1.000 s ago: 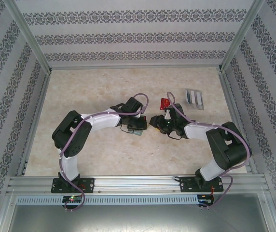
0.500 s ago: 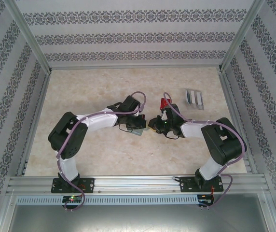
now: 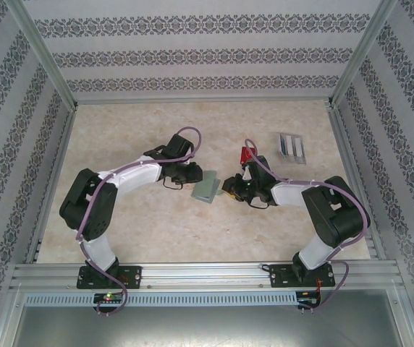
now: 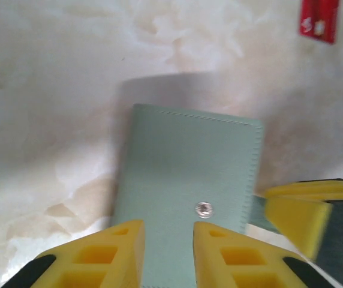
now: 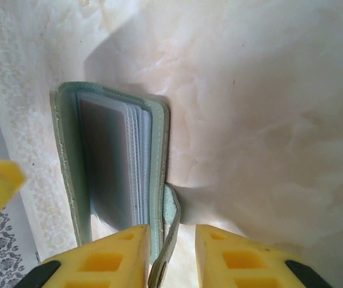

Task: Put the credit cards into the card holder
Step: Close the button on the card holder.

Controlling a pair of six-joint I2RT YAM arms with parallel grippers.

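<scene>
Card holder (image 4: 189, 162) just beyond left gripper (image 4: 168, 229)

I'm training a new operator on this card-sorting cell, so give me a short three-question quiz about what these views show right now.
1. True or false: the red plastic card lies inside the flat grey-green card holder.
2. What sits between the jaws of the right gripper? A the holder's snap strap; B a blue card; C a yellow card.
3. Name the loose thing lying farthest right in the top view.
Key: 1 false, it lies apart from the holder. 2 A. 3 the clear plastic slotted stand.
</scene>
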